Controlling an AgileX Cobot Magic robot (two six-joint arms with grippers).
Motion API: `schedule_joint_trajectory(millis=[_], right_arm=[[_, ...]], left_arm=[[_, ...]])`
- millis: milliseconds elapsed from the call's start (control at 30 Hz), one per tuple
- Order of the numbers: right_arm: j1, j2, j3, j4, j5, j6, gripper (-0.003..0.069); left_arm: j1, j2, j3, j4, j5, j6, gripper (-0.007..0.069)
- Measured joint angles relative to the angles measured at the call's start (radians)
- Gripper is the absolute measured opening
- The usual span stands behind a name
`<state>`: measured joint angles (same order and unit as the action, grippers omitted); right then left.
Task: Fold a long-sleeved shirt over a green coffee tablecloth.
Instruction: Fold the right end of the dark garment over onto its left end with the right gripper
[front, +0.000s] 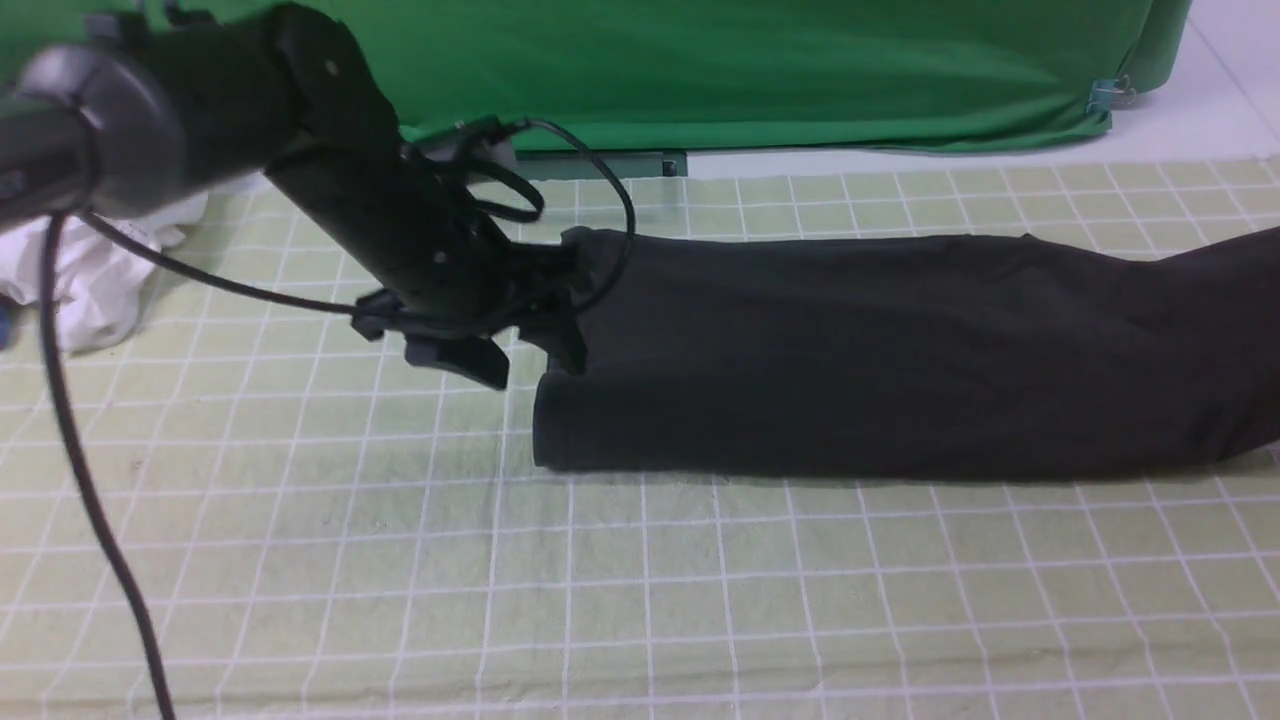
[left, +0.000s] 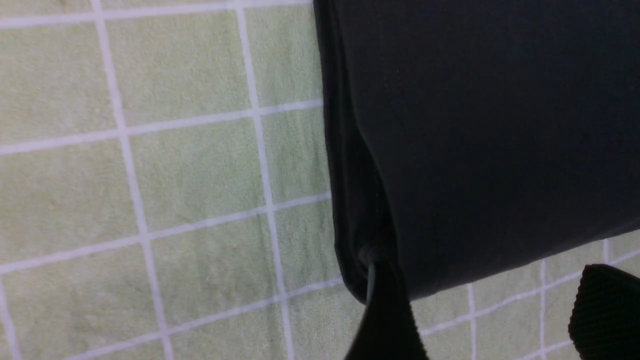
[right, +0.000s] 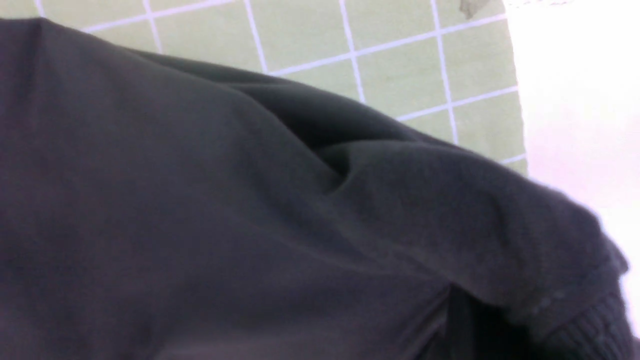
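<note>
The long-sleeved shirt (front: 860, 350) lies as a long black band across the green coffee tablecloth (front: 640, 590); no print or label shows. At the shirt's left end, my left gripper (front: 515, 352) is open. In the left wrist view one of the fingers (left: 385, 315) touches the shirt's corner (left: 480, 150), and the other stands apart over bare cloth (left: 190, 170). The shirt's right end rises toward the front view's edge. My right gripper (right: 525, 330) is buried in raised shirt fabric (right: 200, 200) and looks shut on it.
A white garment (front: 95, 270) lies bunched at the far left under my left arm. A plain deep-green backdrop (front: 750, 60) hangs behind the table. The left arm's black cable (front: 90, 500) trails over the cloth. In the right wrist view the tablecloth's edge (right: 515, 100) meets white floor.
</note>
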<state>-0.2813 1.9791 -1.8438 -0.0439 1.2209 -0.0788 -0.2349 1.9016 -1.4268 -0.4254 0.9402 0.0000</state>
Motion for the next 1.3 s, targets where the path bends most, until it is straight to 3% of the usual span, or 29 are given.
schedule_joint_trajectory(millis=[300, 433, 533, 600, 833, 1300], right_arm=[[0.012, 0.0, 0.0, 0.027, 0.0, -0.005, 0.0044], [0.012, 0.0, 0.0, 0.035, -0.001, -0.009, 0.0044], [0.012, -0.031, 0.028, 0.044, -0.008, -0.023, 0.0044], [0.006, -0.107, 0.105, 0.044, -0.011, -0.034, 0.0044], [-0.036, -0.318, 0.347, 0.044, -0.008, -0.034, 0.0044], [-0.038, -0.374, 0.368, 0.067, 0.005, -0.038, 0.0044]], left_arm=[[-0.059, 0.127, 0.004, 0.008, -0.005, -0.042, 0.0451], [-0.069, 0.138, 0.004, 0.016, -0.026, -0.042, 0.0311], [-0.075, 0.131, 0.005, 0.021, -0.009, -0.042, 0.0117], [-0.088, 0.108, 0.04, 0.02, -0.001, -0.043, 0.0069], [-0.178, -0.033, 0.28, -0.005, -0.037, -0.049, 0.0064], [-0.225, -0.198, 0.379, 0.056, -0.007, -0.095, 0.0079]])
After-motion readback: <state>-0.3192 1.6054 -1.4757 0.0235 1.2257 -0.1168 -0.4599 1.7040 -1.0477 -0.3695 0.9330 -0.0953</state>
